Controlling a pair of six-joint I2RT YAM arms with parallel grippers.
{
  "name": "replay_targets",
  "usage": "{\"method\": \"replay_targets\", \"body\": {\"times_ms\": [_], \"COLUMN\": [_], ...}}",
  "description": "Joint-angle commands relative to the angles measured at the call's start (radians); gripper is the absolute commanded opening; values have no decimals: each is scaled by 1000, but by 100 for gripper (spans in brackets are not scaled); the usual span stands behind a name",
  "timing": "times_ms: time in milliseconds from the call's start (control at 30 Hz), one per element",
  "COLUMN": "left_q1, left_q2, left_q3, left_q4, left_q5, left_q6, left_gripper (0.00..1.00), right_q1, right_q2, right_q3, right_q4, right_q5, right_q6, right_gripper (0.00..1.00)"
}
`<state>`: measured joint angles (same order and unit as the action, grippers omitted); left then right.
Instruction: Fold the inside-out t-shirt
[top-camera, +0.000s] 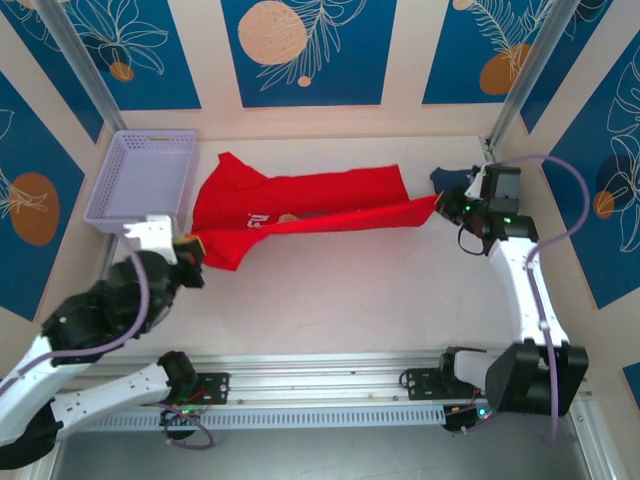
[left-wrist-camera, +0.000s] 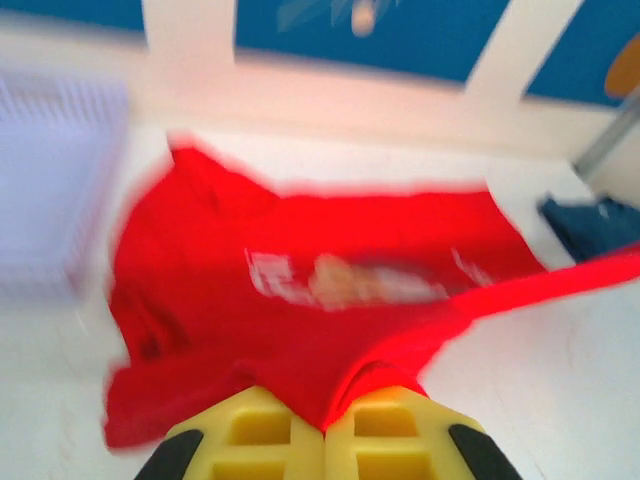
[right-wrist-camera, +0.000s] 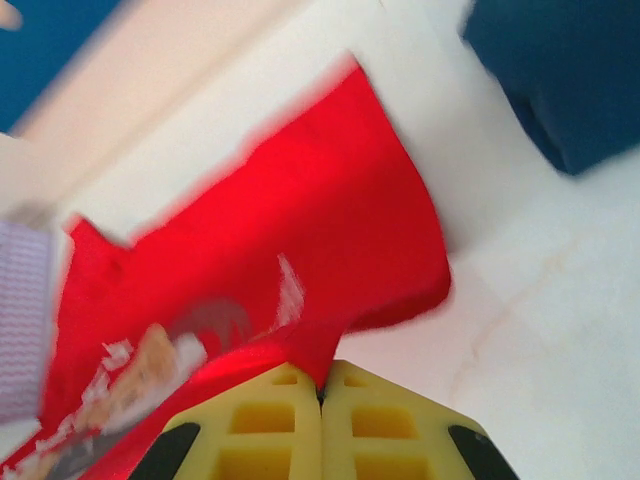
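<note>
Seen from above, the bright red t-shirt (top-camera: 300, 205) lies spread over the far half of the white bench (top-camera: 340, 300). A folded strip of it is stretched between the left pincer (top-camera: 190, 250) at 9 o'clock and the right pincer (top-camera: 445, 205) at 2 o'clock, and a lavender basket (top-camera: 140, 180) sits at 10 o'clock. The wrist views add close detail: each pincer's yellow fingers (left-wrist-camera: 270, 440) are clenched on red cloth, a pale print shows blurred on the shirt, and a navy garment (right-wrist-camera: 560, 70) lies at 1 o'clock in the right wrist view.
</note>
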<state>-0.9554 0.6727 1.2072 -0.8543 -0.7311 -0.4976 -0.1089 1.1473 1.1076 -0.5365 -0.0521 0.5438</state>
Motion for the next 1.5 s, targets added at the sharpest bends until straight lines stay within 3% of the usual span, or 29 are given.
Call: {"method": "replay_targets", "body": {"times_ms": [0,167,367,500,700,933,967,1033,1100,1200,1333,1467], "left_q1": [7,7,7,7,5,15,55,221,443,658,785,820], "left_q2": [80,169,328,365,413,586,622,708,815,936,1142,1504], "left_q3": [225,521,892,1006,1051,1133,1149,1232,1318,1275,1188,1370], "left_q4": [139,246,155,173,239,387,382,230,55,2,103,145], "left_q5": [-216,-125,5,45,-66,-172,-160,-52,126,330,481,578], "left_q6": [388,596,699,776,911,1122,1113,956,763,593,515,503], "left_gripper": [0,0,0,0,0,0,0,0,0,0,0,0], "right_q1": [-2,6,12,14,12,12,12,14,20,37,60,79], "right_q2": [-118,-227,-306,-345,-359,-287,-270,-228,-178,-86,110,446], "right_q3": [140,302,491,590,670,593,571,542,516,476,419,484], "right_q4": [-43,-111,-202,-244,-272,-181,-154,-113,-69,-14,115,289], "right_q5": [17,42,51,62,64,75,75,71,69,106,178,221], "right_q6": [33,29,13,-1,-13,-24,-22,-24,-34,-59,-88,-111], "right_gripper": [0,0,0,0,0,0,0,0,0,0,0,1]}}
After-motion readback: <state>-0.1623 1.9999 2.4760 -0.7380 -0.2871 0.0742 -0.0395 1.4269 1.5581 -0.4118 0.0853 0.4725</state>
